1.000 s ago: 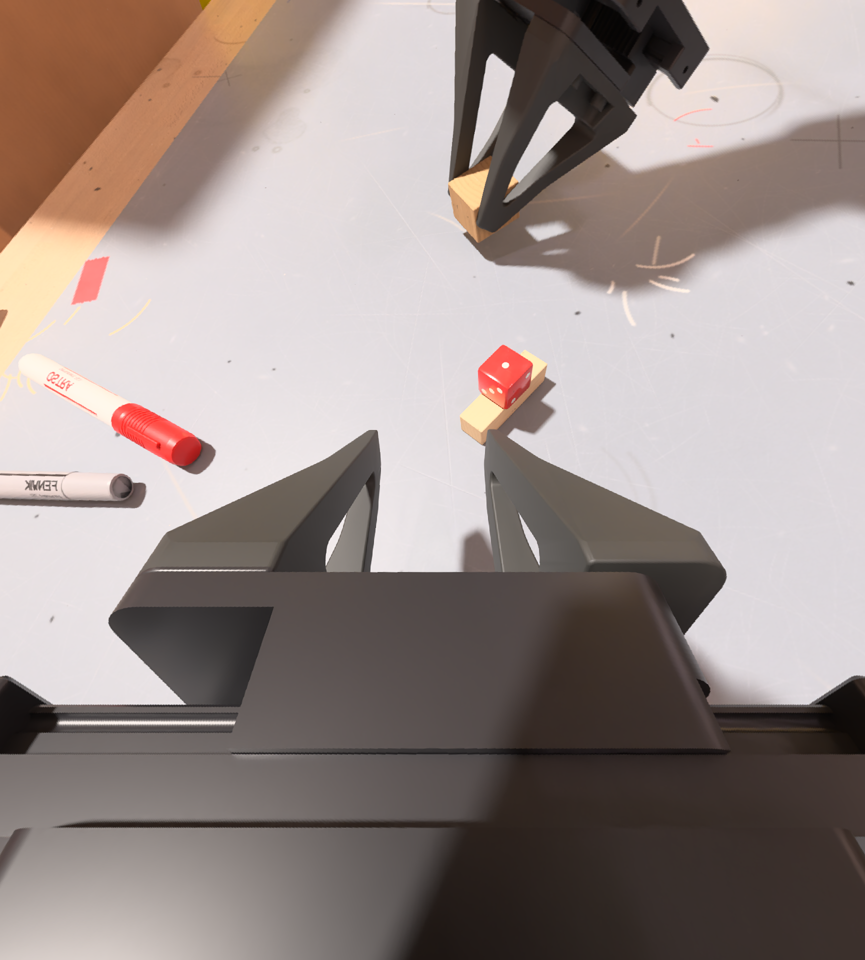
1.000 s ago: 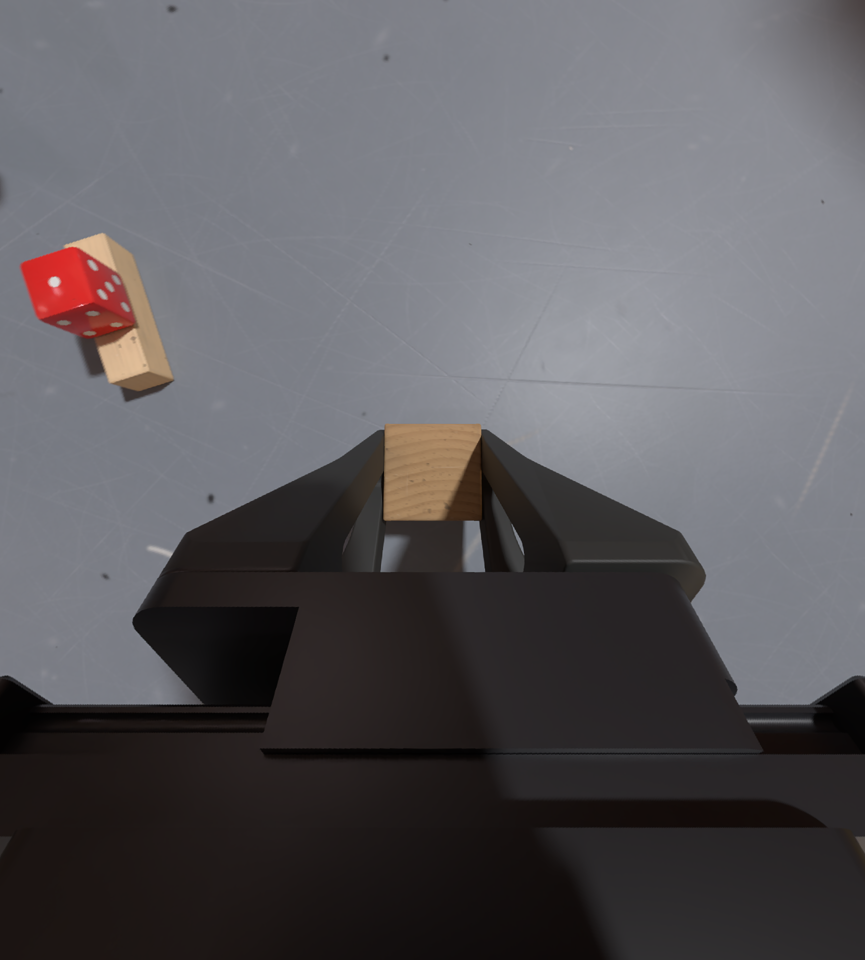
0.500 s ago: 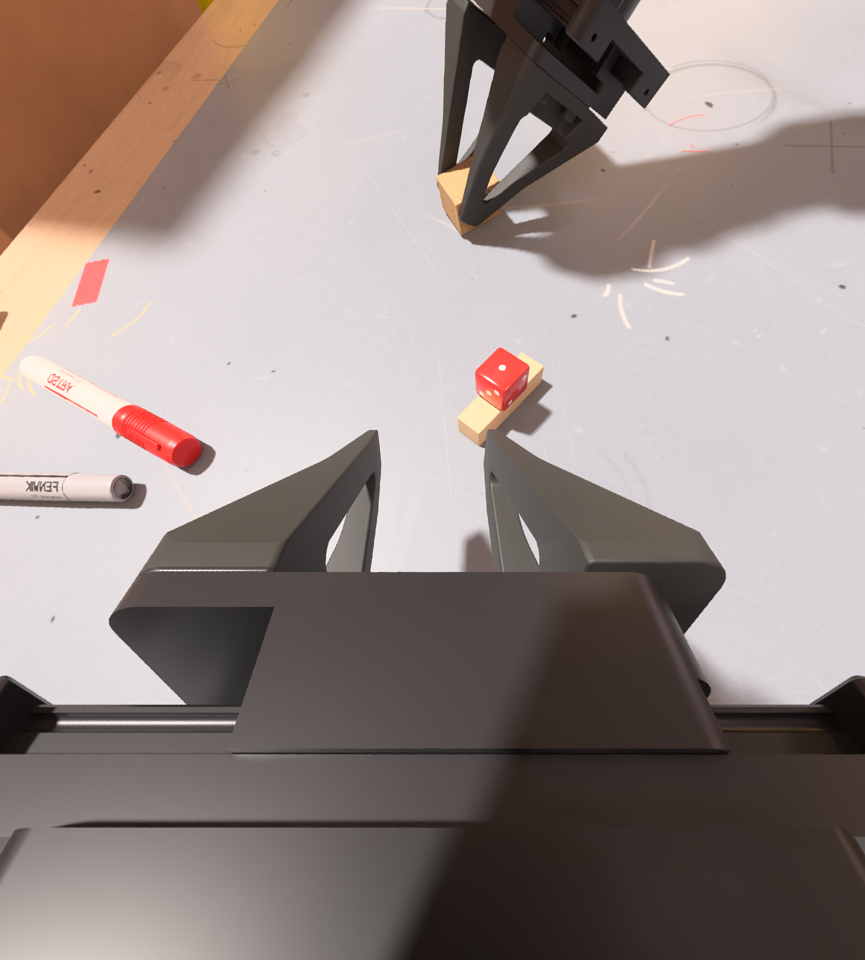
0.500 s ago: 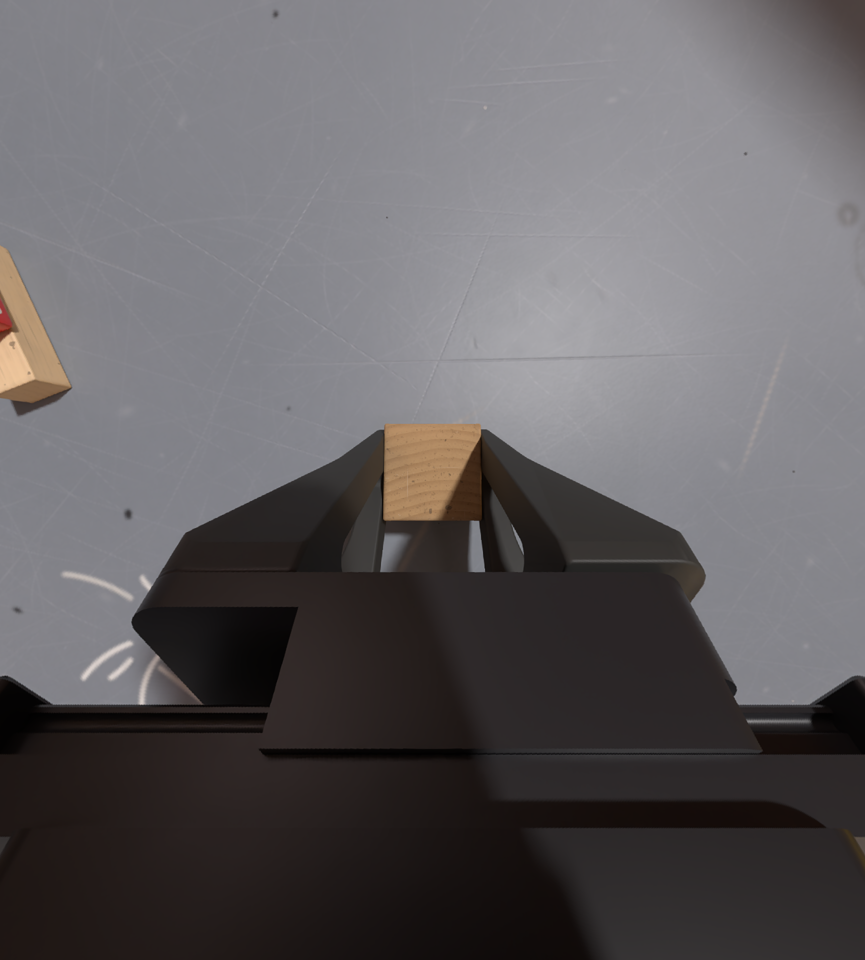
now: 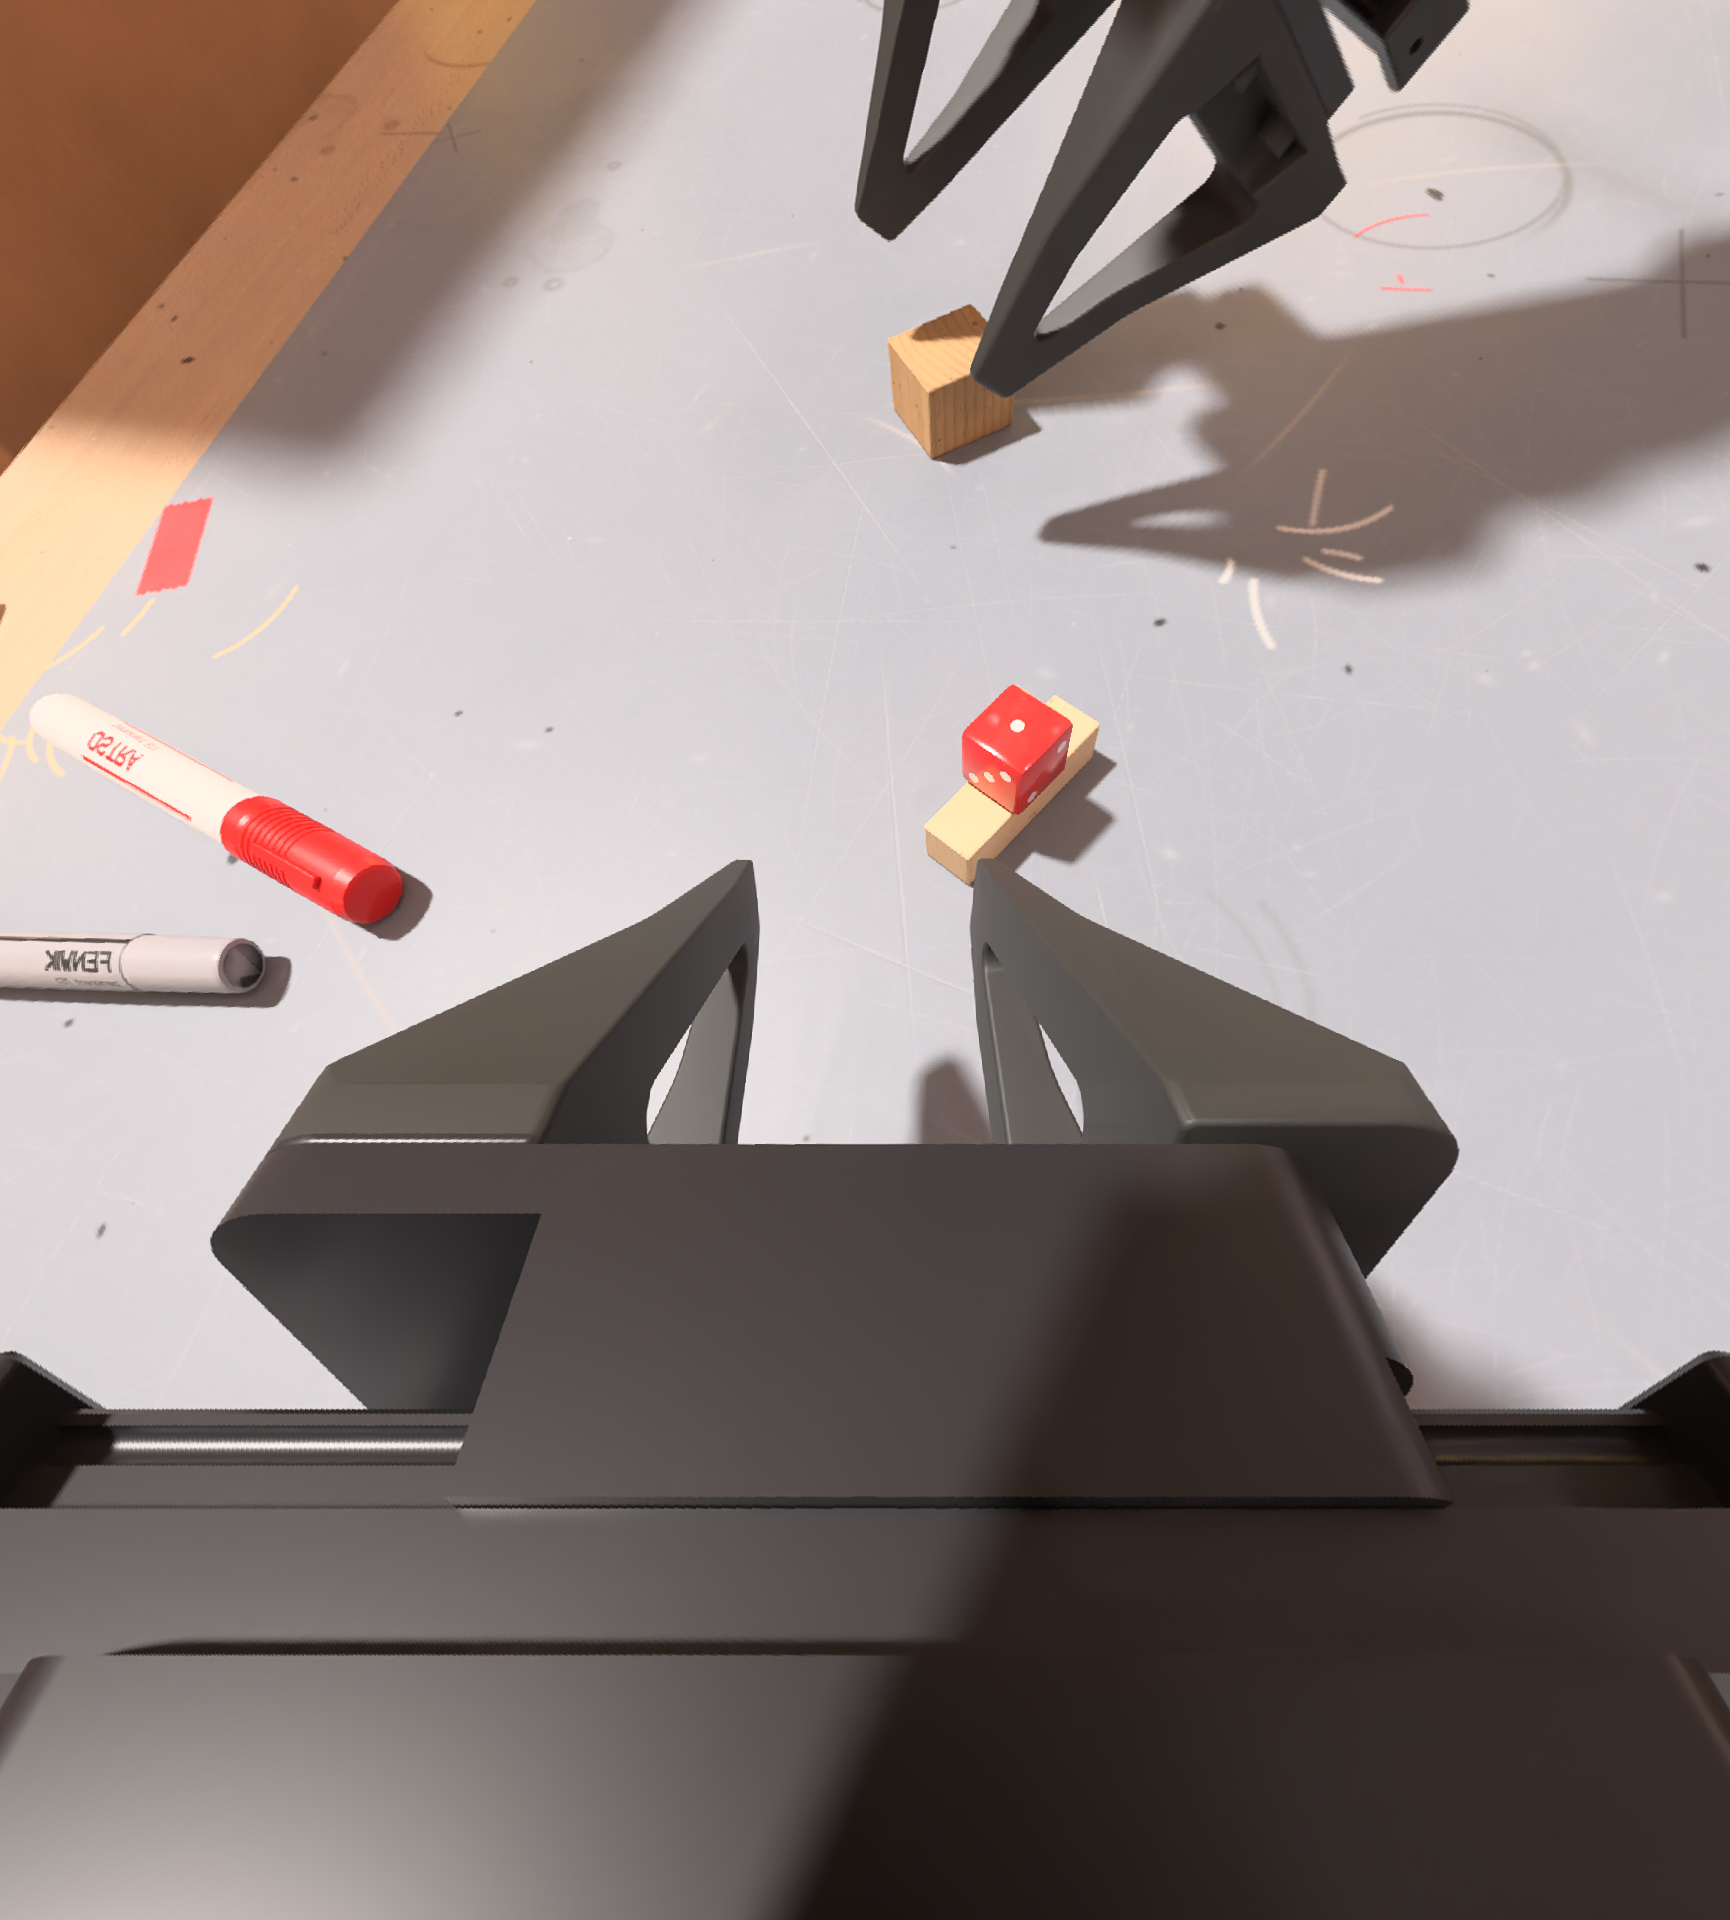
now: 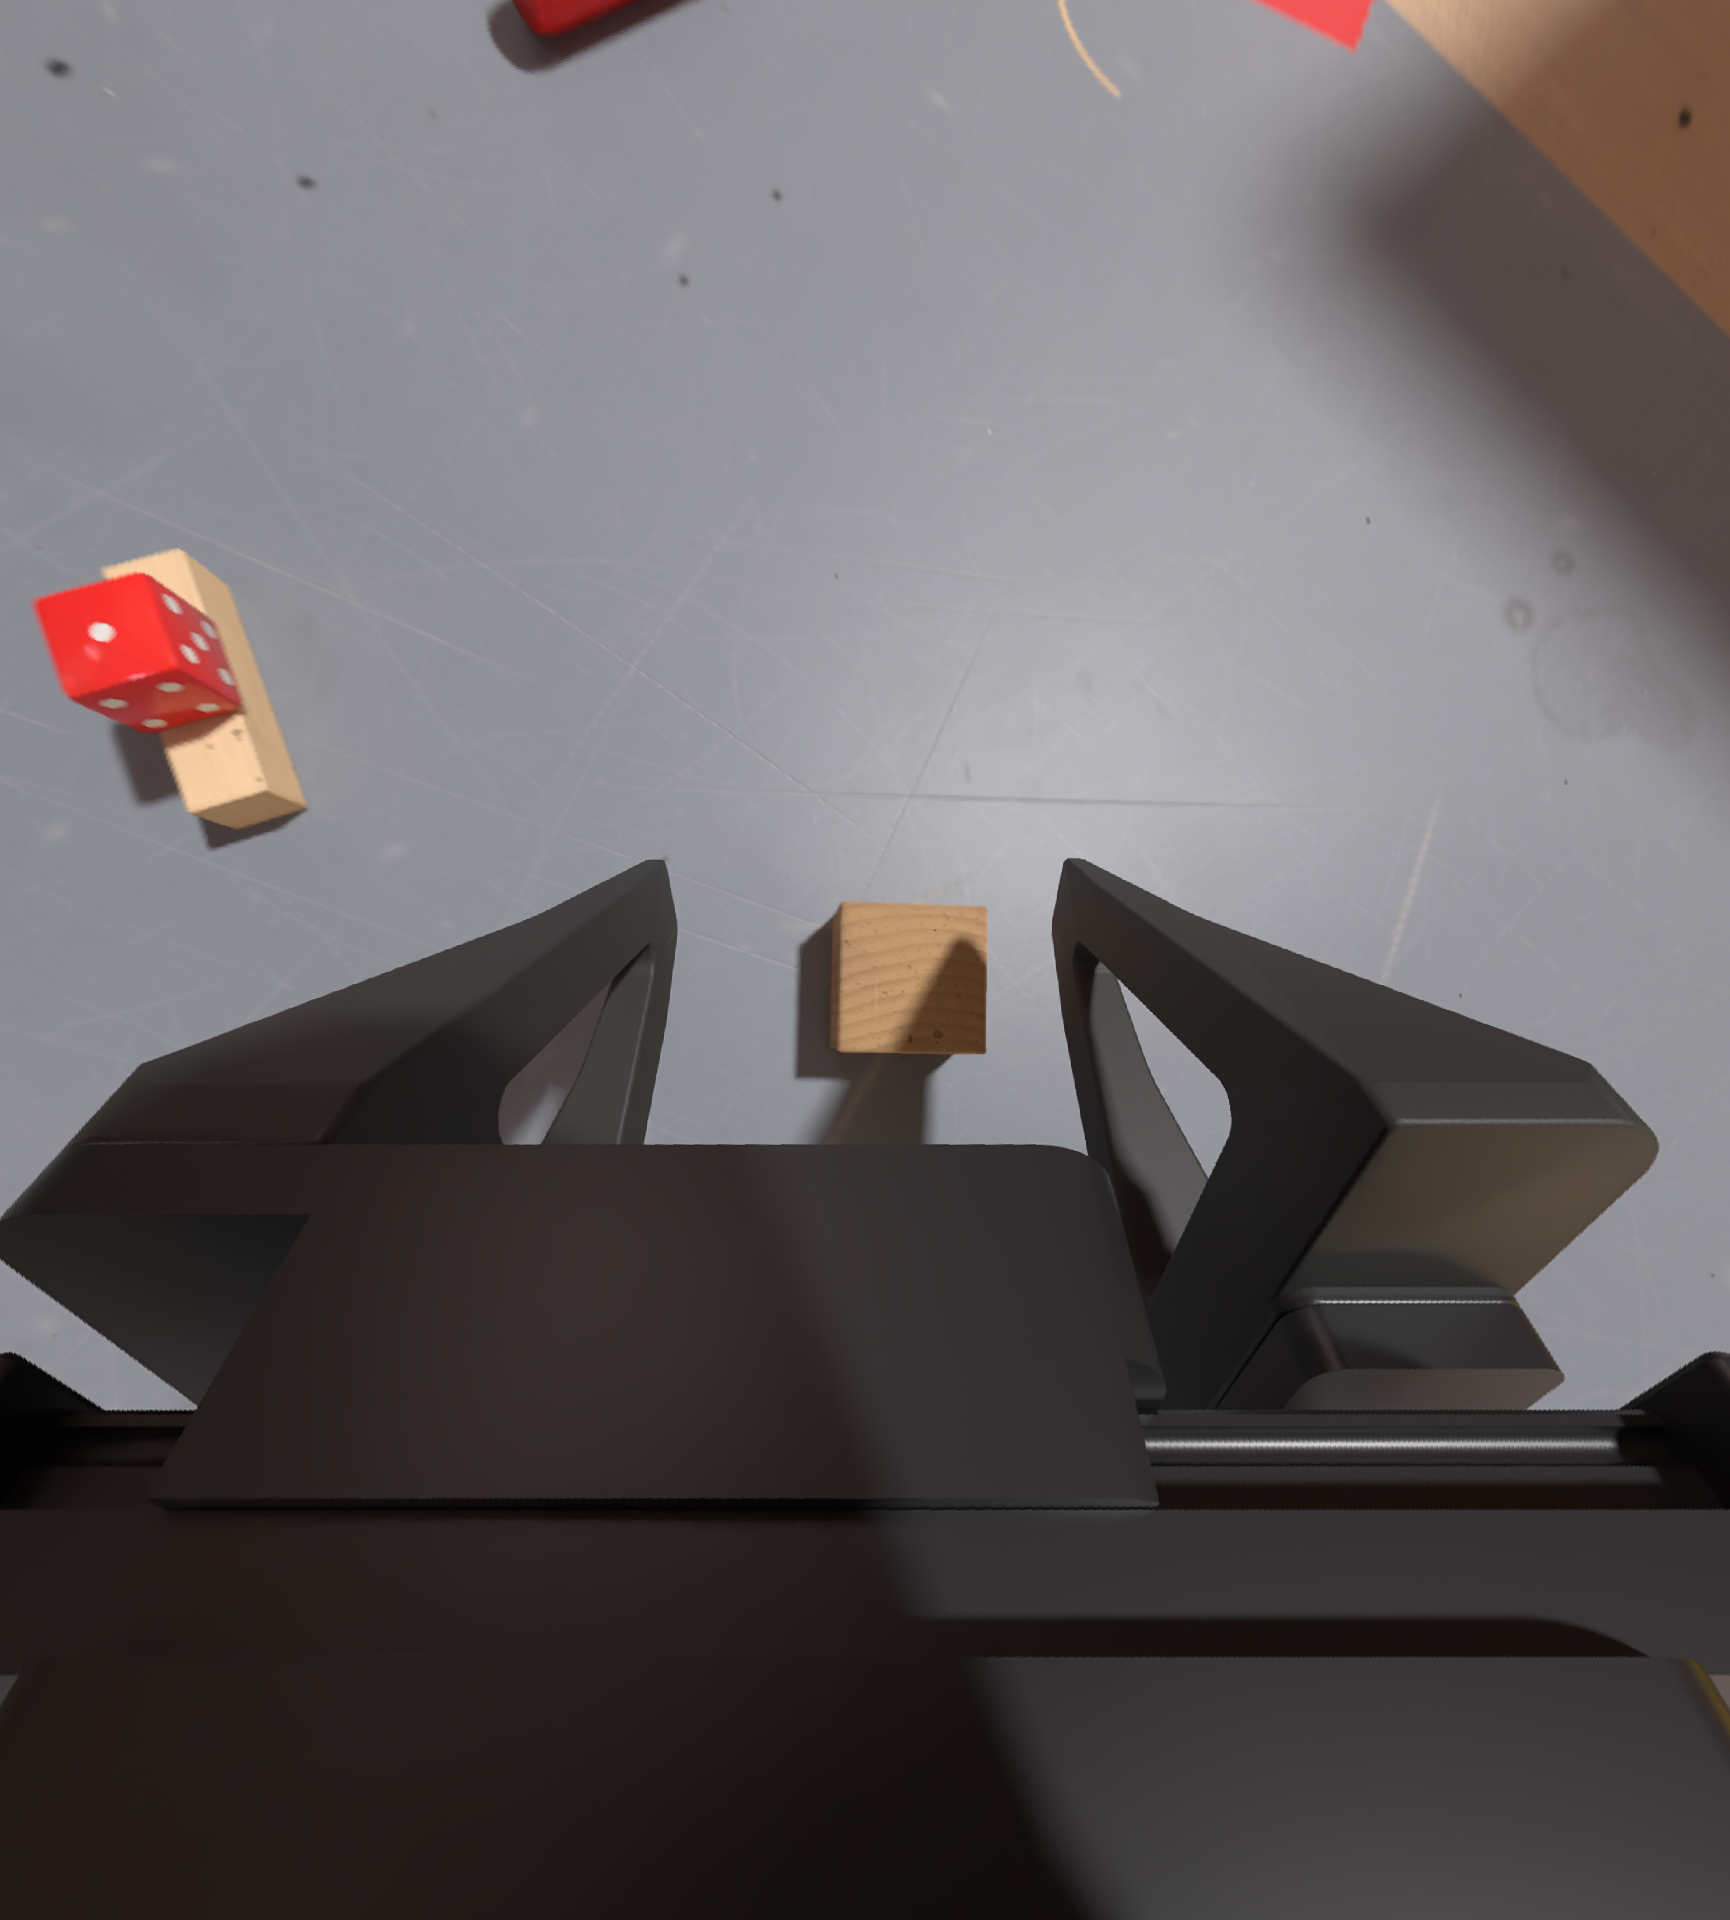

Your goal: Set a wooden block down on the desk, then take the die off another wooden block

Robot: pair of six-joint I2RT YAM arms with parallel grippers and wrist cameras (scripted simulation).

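Our right gripper [image 6: 863,873] stands wide open over the wooden cube [image 6: 909,978] resting free on the desk [image 6: 1048,520]; our left gripper [image 5: 863,875], empty and partly open, hovers near the red die [image 5: 1015,746] atop the flat block [image 5: 986,821]

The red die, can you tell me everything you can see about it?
The red die is a glossy cube with white dots and softly rounded edges; one dot faces up. It sits upright on the far half of a long pale wooden block, which lies flat on the grey desk, and it overhangs the block's side slightly. Only that block touches it. Neither end effector is on it; the left end effector is nearest, open.
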